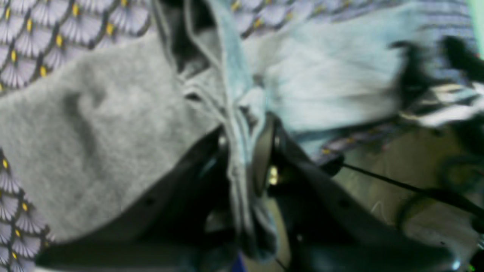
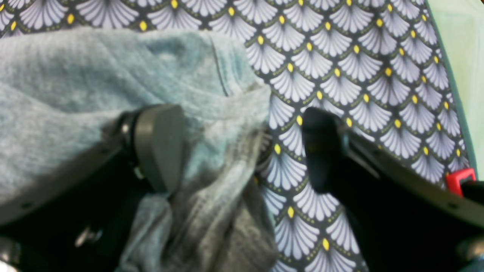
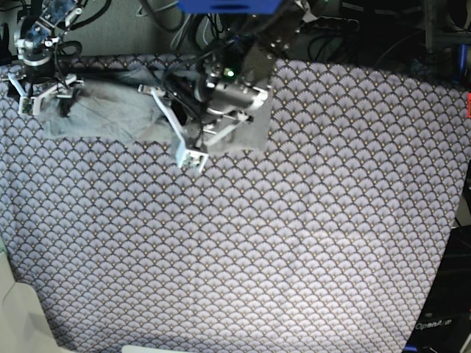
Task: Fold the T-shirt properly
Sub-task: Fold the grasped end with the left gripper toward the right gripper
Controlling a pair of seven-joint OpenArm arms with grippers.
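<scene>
The light grey T-shirt [image 3: 110, 110] lies bunched at the far left of the scallop-patterned cloth [image 3: 257, 243]. In the left wrist view, my left gripper [image 1: 242, 158] is shut on a gathered fold of the shirt [image 1: 94, 132]. In the base view it [image 3: 191, 156] sits at the shirt's near right edge. My right gripper [image 2: 242, 151] is open. The shirt [image 2: 75, 75] lies beneath its left finger [image 2: 159, 147] and partly below the gap between the jaws; its right finger [image 2: 321, 151] is over bare cloth. In the base view it [image 3: 40, 94] is at the shirt's left end.
Cables and equipment [image 3: 353, 37] crowd the back edge of the table. The patterned cloth [image 2: 359, 56] ends at a pale green surface [image 2: 465, 56], with a red clip [image 2: 459, 177] at that edge. Floor and a black cable [image 1: 416, 189] show beyond the cloth's edge.
</scene>
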